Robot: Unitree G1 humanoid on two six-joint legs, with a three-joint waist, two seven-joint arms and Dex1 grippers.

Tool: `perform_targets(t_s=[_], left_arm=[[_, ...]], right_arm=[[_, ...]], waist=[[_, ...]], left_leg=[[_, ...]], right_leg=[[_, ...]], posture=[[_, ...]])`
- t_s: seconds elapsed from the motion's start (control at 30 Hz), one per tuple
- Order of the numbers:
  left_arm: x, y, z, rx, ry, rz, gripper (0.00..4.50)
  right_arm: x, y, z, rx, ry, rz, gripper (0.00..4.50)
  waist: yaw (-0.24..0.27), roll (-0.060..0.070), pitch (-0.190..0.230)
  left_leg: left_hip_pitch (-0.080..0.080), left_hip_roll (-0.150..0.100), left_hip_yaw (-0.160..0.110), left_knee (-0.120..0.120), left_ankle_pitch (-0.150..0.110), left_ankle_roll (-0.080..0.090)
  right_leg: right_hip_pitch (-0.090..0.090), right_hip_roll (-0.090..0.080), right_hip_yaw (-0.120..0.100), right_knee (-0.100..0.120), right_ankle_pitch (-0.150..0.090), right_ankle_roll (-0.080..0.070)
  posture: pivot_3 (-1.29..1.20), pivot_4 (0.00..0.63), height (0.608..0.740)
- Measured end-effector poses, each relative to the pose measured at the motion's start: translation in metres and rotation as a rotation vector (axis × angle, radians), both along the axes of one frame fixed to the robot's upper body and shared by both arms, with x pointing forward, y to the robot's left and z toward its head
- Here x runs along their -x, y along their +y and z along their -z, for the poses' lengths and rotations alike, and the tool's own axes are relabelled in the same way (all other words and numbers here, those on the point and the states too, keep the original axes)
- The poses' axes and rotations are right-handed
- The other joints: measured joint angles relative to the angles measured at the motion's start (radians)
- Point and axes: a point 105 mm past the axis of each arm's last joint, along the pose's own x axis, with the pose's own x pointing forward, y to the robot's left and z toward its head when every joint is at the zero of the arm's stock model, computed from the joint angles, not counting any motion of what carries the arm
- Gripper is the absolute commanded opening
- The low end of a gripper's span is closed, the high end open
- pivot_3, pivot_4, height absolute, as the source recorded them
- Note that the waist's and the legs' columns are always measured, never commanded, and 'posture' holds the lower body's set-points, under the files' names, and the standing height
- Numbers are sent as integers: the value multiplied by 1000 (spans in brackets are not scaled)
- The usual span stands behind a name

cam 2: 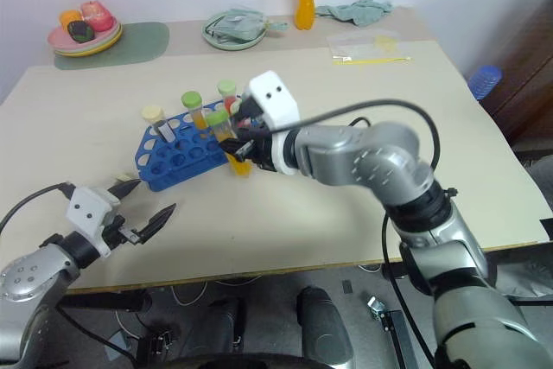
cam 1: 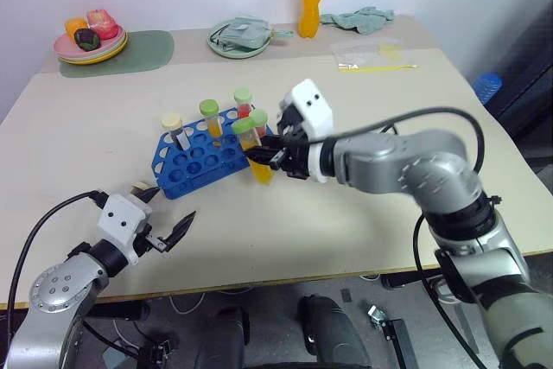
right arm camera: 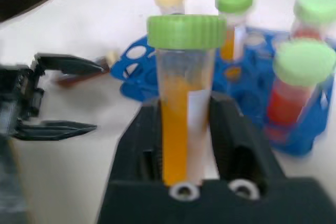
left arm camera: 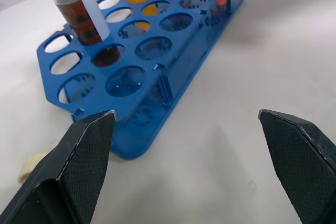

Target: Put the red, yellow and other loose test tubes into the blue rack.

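We see our left gripper point(cam 1: 173, 235) w/ fingers spread wide, empty, low over the table point(cam 1: 346, 239) near the front edge, just short of the blue rack point(cam 1: 203, 162); a loose tube point(cam 1: 140, 188) lies on the table beside it; rack holds a cream-capped tube point(cam 1: 172, 124) and green-capped ones; our right gripper point(cam 1: 259, 156) is clamped on a yellow tube w/ green cap point(right arm camera: 185, 103), upright, at the rack's right end, clear of the table.

Bright, even light (right wrist view blurred).
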Motion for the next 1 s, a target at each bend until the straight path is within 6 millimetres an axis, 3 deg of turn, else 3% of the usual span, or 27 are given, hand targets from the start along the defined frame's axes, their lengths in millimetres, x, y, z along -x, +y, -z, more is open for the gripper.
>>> perform_targets(t_s=[0.1, 0.27, 0.53, 0.8, 1.0], left_arm=[[-2, -1, -3, 19, -13, -3, 4500], [3, -1, 3, 51, 6, -26, 4500], [11, -1, 4, 74, 10, -40, 4500], [13, -2, 2, 80, 4, -34, 4500], [10, -3, -1, 77, -9, -25, 4500]], right_arm=[[-17, 22, 12, -89, -104, -4, 766], [-35, 48, 6, -232, -253, 23, 766], [-55, 45, 9, -290, -312, 102, 766], [-54, 39, 27, -276, -286, 97, 766], [-55, 35, 29, -286, -271, 101, 766]], waist=[[-3, 0, 0], [6, 0, 0], [24, 0, 0], [24, 0, 0], [24, 0, 0]], left_leg=[[1, 1, 1, 0, 0, 0], [0, 0, 1, 0, 0, -1], [0, -2, 0, 0, 0, -1], [0, -2, 0, 0, 0, -1], [1, -2, 0, 0, 0, -1]], right_leg=[[-1, 1, 1, 1, 0, 0], [-1, -2, 1, 1, 1, 0], [0, -3, 1, 1, 1, 0], [0, -3, 1, 2, 1, 1], [0, -3, 1, 2, 1, 1]], posture=[[0, 150, 740], [0, 150, 740], [0, 150, 740], [0, 150, 740], [0, 150, 740]])
